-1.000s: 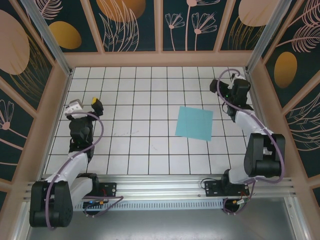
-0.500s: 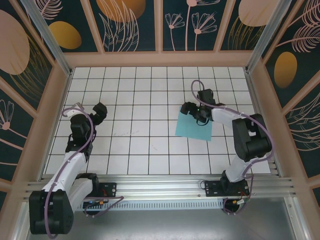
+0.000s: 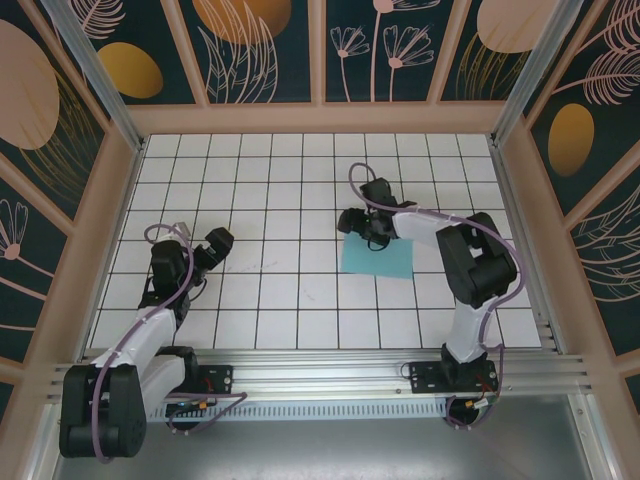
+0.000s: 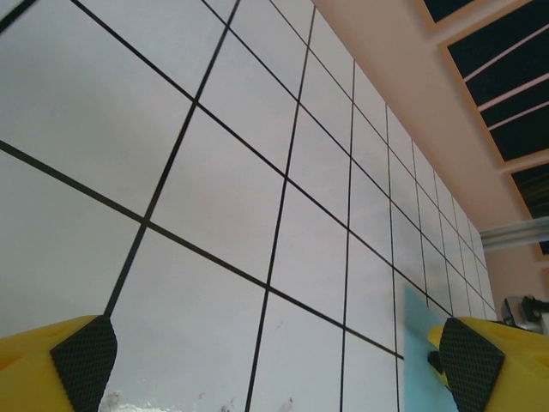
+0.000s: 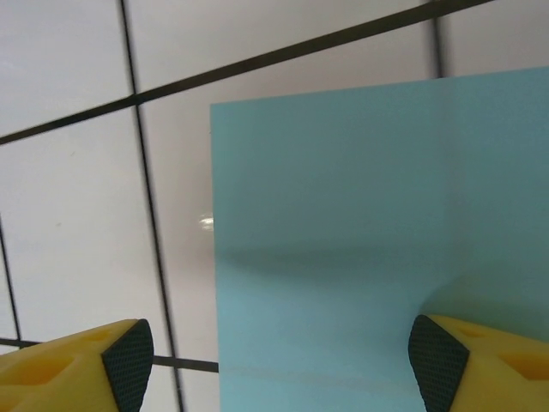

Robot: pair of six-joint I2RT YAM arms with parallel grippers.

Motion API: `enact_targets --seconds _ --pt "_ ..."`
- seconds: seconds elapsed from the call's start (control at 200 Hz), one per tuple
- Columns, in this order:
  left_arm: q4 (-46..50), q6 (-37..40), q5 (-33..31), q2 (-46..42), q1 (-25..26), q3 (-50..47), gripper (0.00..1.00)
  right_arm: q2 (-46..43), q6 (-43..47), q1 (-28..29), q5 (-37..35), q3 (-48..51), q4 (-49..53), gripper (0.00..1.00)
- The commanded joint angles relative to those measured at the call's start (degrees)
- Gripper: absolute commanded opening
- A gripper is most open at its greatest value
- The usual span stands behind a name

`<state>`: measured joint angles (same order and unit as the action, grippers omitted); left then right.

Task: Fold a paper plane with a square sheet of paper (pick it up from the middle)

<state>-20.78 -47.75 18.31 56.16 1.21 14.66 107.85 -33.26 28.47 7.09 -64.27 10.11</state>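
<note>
The square sheet of paper (image 3: 385, 260) lies flat and unfolded on the white grid table, right of centre, light turquoise and plain. My right gripper (image 3: 358, 222) hangs low over its far-left corner, open. In the right wrist view the sheet (image 5: 360, 232) runs under that gripper (image 5: 279, 360), with one fingertip (image 5: 124, 356) over bare tile and the other (image 5: 442, 356) over the paper. My left gripper (image 3: 215, 245) is open over bare tiles to the left, nothing between its pads (image 4: 81, 356); the sheet's edge (image 4: 416, 339) shows beyond them. The paper plane is not yet folded.
Wooden walls (image 3: 320, 118) close in the table at the back and both sides. The arm bases sit on a metal rail (image 3: 320, 375) at the near edge. White tiles (image 3: 290, 260) stretch between the two grippers.
My right arm has swung from the far right to the sheet's far-left corner, its jaws narrowing slightly. The sheet has shifted a little left. My left gripper has moved right and nearer.
</note>
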Motion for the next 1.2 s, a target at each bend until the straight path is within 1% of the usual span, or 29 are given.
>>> enact_targets --seconds 0.0,0.07,0.195,0.235,0.295,0.41,0.545,0.686,0.761,0.901,1.036,1.126,1.196 --pt "-2.02 -0.45 3.11 -0.17 1.39 -0.83 0.99 4.89 -3.36 5.18 3.01 -2.02 2.33 0.81" --pt "-2.28 -0.33 2.87 -0.18 3.02 -1.10 0.98 6.03 -4.97 7.71 5.01 -3.69 0.79 0.81" --pt "-3.15 -0.81 2.00 1.25 6.72 -0.96 0.99 8.46 -8.23 11.48 5.97 -8.27 0.73 0.80" --pt "-3.50 -1.04 2.16 1.87 7.62 -0.91 0.98 8.69 -8.46 12.36 5.93 -9.74 0.90 0.80" --pt "-3.91 -1.59 2.21 2.44 8.49 -1.03 0.98 8.11 -8.33 13.09 4.05 -11.78 2.62 0.80" --pt "-4.78 -2.19 2.40 1.72 9.75 -1.62 0.98 4.10 -7.43 12.02 1.05 -12.04 4.07 0.79" --pt "-4.28 -1.59 2.44 1.81 11.39 -1.14 0.99 -0.43 -5.64 8.17 -1.84 -8.22 5.16 0.79" --pt "-5.15 -2.00 2.44 2.67 12.56 -0.90 0.98 -1.99 -4.84 4.34 -2.09 -2.77 5.60 0.79" --pt "-5.12 -2.02 2.44 3.30 13.32 -0.23 0.98 -2.15 -4.54 3.31 -0.26 -0.35 4.57 0.79" --pt "-5.37 -2.18 2.17 4.29 14.03 0.53 0.98 -2.21 -4.79 3.85 0.53 2.56 4.74 0.79" --pt "-5.42 -2.09 2.22 4.90 14.31 1.07 0.99 -3.42 -5.80 5.58 0.22 4.70 5.16 0.79" --pt "-5.42 -1.91 2.18 5.33 14.39 1.42 0.99 -4.45 -5.71 6.97 -2.08 4.10 7.19 0.78" --pt "-5.42 -1.85 2.17 5.77 14.64 1.87 0.99 -4.34 -4.58 7.82 -6.65 0.94 11.25 0.79"
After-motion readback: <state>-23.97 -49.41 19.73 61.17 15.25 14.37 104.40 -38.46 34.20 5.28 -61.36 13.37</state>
